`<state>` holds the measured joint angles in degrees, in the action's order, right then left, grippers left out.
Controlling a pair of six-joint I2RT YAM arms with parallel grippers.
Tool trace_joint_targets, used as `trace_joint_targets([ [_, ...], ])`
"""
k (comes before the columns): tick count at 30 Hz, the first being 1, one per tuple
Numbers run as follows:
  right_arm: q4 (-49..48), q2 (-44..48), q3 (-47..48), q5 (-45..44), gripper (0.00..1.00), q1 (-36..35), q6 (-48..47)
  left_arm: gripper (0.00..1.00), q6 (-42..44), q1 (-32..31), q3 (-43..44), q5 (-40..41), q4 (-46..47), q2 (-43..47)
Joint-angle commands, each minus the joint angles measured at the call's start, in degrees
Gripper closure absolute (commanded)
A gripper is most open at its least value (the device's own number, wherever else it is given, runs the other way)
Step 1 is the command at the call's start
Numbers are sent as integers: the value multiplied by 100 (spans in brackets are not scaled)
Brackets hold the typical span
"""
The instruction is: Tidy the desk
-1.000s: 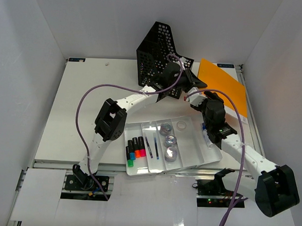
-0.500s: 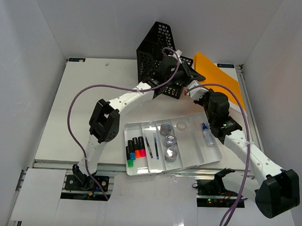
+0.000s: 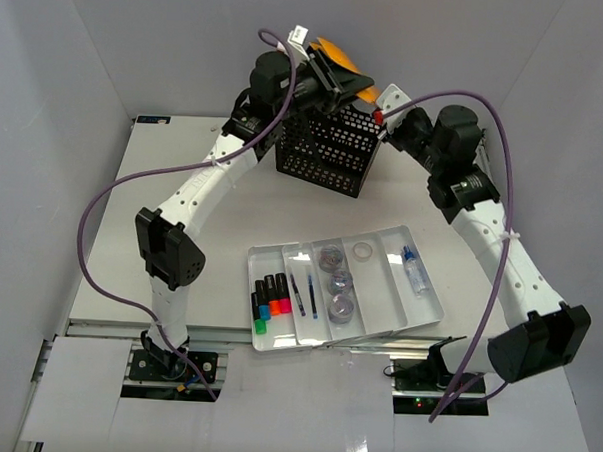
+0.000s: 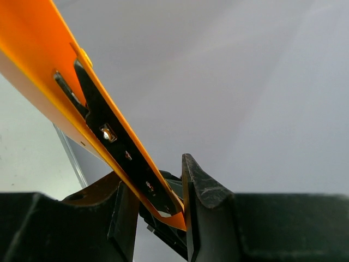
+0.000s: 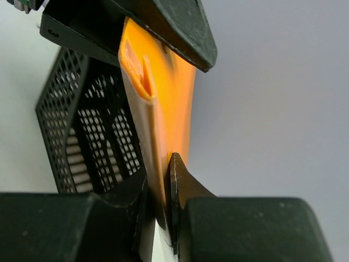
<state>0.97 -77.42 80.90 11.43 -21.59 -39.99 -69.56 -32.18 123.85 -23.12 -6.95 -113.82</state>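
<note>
The folder (image 5: 158, 103) is a thin orange plastic sleeve, smooth and a little glossy. It is light but floppy, and open along one edge where two leaves part. It will likely bow and twist if held at one corner only, and its slick faces could slide between hard fingers. The best hold is on the edges, near two separate corners, as it is held here.

The left gripper (image 4: 161, 210) is clamped on the folder's lower tip, both black fingers pressed to its faces. The right gripper (image 5: 162, 204) pinches another edge the same way, jaws nearly together with the sheet between them. The folder hangs on edge between them, raised above the rack (image 3: 330, 147). Whether its bottom edge has entered the rack I cannot quite tell.

The rack is a stiff black mesh of perforated metal or plastic, boxy and open at the top. It looks rigid enough to guide the sheet in.

The desk (image 3: 282, 210) is a flat, matt white top lying below both arms, with the rack at its far side. On its near side a white moulded tray (image 3: 379, 294) holds markers (image 3: 270, 303), tape rolls (image 3: 339, 283) and a small bottle (image 3: 413, 271).
</note>
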Motion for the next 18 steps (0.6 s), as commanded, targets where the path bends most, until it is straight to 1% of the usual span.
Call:
trace_joint_targets([
  [1,-146,-661,927,1371,92,427,1275,62,418,551,281,-167,84,466],
  [5,-221,-1460,1903,2425,92,745,1814,63,470,740,500,-263,-34,413],
  [7,-338,-1751,2296,2912,92,995,2321,63,478,849,602,-326,-66,335],
  [9,-435,-1928,2510,3313,92,1125,2557,63,470,904,698,-383,-95,284],
  [12,-595,-2027,2600,3621,92,1252,2813,62,452,960,813,-422,-90,258],
  [15,-752,-1951,2496,3819,92,1343,2944,58,452,968,867,-435,-34,303],
  [18,-884,-1702,2308,3815,92,1374,2994,53,422,974,897,-440,22,356],
])
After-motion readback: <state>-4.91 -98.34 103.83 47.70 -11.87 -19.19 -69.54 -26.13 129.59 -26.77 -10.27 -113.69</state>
